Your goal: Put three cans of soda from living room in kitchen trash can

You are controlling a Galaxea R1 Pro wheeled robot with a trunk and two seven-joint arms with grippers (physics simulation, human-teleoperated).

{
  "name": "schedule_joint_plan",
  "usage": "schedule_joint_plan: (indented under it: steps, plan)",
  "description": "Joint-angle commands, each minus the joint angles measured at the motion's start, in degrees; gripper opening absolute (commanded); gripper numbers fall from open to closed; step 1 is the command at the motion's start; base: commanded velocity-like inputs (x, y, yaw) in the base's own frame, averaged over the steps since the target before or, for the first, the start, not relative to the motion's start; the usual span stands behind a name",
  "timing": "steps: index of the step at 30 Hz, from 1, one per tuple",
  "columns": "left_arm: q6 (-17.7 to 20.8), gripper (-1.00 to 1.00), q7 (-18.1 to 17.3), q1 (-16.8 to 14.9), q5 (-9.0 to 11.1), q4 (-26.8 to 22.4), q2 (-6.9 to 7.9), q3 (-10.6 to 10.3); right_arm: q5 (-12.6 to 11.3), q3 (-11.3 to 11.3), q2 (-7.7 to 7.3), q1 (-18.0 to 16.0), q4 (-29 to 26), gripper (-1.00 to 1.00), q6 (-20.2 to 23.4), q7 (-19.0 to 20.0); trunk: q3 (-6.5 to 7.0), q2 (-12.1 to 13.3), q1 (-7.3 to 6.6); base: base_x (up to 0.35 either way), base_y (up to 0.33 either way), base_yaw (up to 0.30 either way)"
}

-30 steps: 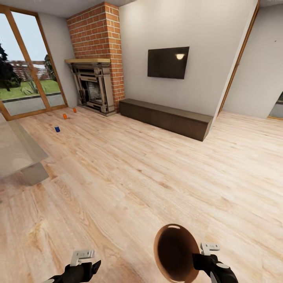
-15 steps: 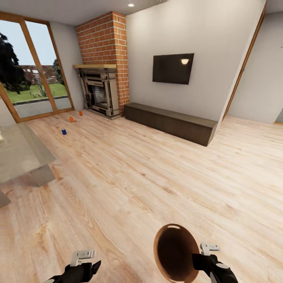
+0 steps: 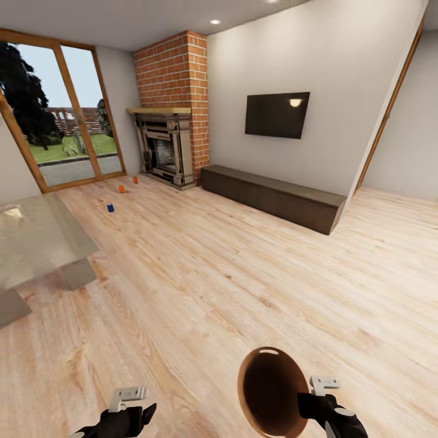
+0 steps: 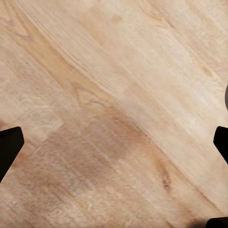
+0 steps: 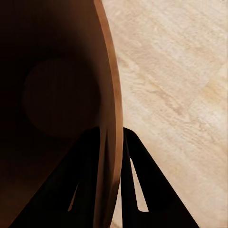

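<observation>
Three cans of soda stand far off on the living room's plank floor near the fireplace: one orange can (image 3: pixel 121 189), a second orange can (image 3: pixel 135 180) and a blue can (image 3: pixel 110 207). The copper-brown tash can (image 3: pixel 271 389) hangs close in front of me, its dark inside (image 5: pixel 47 95) facing up. My right gripper (image 3: pixel 307 401) (image 5: pixel 113 137) is shut on its rim, one finger inside the wall and one outside. My left gripper (image 3: pixel 131 407) (image 4: pixel 114 147) is open over bare floor, holding nothing.
A glass-topped table (image 3: pixel 36 243) stands at the left. The brick fireplace (image 3: pixel 164 149), a low dark cabinet (image 3: pixel 274 198) under the wall TV (image 3: pixel 277 114) and the wood-framed glass doors (image 3: pixel 61 140) line the far side. Open plank floor lies between me and the cans.
The camera has turned left and the whole room has slid right in the picture. Both grippers and the held bin keep their places in the view.
</observation>
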Motion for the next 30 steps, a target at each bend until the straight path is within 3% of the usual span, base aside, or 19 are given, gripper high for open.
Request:
schedule_joint_plan:
  steps: [1, 13, 16, 30]
  plan:
    - [0.0, 1.0, 0.0, 0.0, 0.0, 0.0, 0.0, 0.0, -0.4, 0.0, 0.01, 0.0, 0.0, -1.0, 0.0, 0.4, 0.28, 0.4, -0.23, 0.0, 0.0, 0.112]
    - [0.0, 1.0, 0.0, 0.0, 0.0, 0.0, 0.0, 0.0, -0.3, 0.0, 0.01, 0.0, 0.0, -1.0, -0.6, 0.4, 3.44, 5.2, -2.86, 0.0, 0.0, 0.095]
    - [0.0, 1.0, 0.0, 0.0, 0.1, 0.0, 0.0, 0.0, -0.3, 0.1, 0.01, 0.2, 0.0, -1.0, -3.4, 0.4, 4.05, 6.4, -3.52, 0.0, 0.0, 0.019]
    - [0.0, 1.0, 0.0, 0.0, 0.0, 0.0, 0.0, 0.0, -0.3, 0.0, -0.08, 0.4, -0.1, -1.0, -4.5, 0.4, 6.71, 12.0, -6.6, 0.0, 0.0, 0.011]
